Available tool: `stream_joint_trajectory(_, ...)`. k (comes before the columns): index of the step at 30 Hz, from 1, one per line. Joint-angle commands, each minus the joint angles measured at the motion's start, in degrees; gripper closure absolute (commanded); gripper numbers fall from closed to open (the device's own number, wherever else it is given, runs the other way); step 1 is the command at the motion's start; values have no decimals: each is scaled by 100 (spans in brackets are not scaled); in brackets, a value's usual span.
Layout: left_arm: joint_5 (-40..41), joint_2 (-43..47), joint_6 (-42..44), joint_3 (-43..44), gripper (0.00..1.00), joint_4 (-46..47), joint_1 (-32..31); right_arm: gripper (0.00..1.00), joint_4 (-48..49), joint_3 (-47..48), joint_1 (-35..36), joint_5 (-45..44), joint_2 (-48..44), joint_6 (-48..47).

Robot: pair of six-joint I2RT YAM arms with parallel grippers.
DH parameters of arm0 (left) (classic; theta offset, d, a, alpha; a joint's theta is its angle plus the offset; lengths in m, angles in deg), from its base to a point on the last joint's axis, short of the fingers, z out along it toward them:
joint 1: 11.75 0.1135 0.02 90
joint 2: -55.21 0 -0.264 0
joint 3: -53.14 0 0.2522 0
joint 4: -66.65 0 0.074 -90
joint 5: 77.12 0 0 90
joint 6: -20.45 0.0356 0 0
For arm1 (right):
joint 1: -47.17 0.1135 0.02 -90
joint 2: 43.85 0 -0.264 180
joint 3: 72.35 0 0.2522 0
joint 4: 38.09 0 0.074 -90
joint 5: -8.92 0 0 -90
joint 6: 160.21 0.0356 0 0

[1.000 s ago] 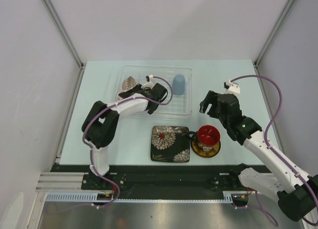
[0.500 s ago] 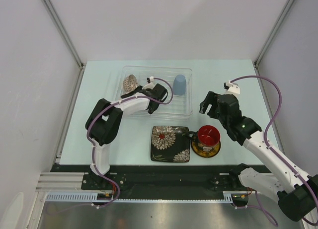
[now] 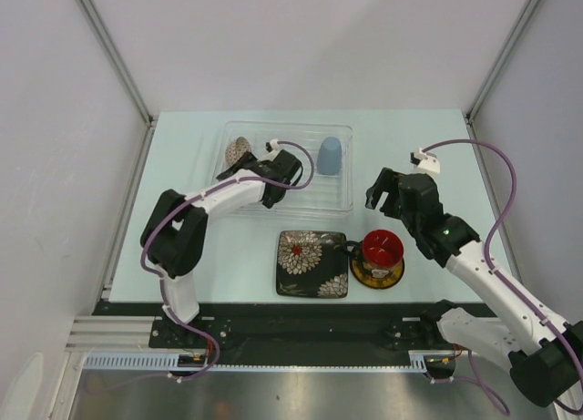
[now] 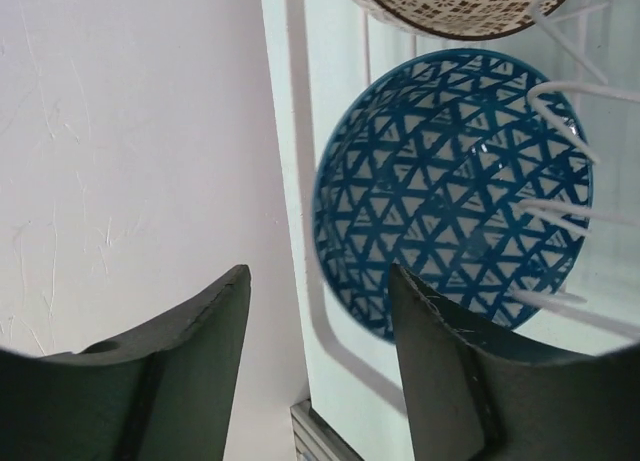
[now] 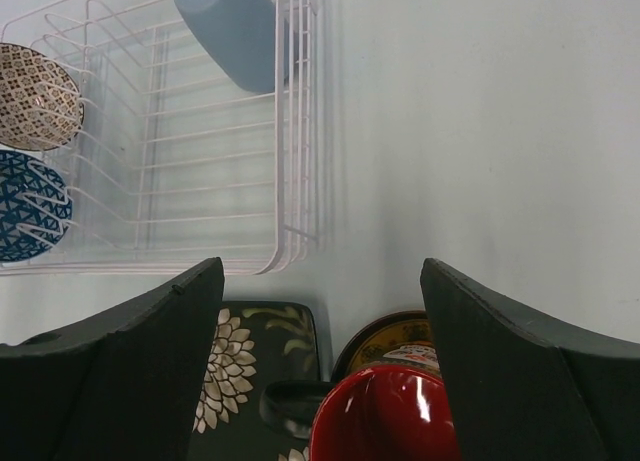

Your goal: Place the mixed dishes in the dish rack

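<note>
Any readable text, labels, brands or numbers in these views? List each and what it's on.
None readable.
The black square floral plate, small blue saucer and beige lattice-patterned bowl carry patterns only, no lettering.
A white tag in the top view is too small to tell if it bears print.

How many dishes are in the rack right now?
3: the blue cup toward the right side of the rack, the beige bowl at its left end, and the blue saucer right beside that bowl. The left arm may hide more.
</note>
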Motion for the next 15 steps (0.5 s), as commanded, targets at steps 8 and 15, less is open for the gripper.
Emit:
stream_joint_trajectory(8, -231, 1154, 178, 633, 32, -763, -14, 12, -216, 104, 102, 412, -479, -268)
stream_joint_trajectory(15, -3496, 2973, 1075, 328, 26, -920, 39, 12, -1262, 288, 788, 1053, -1542, -444)
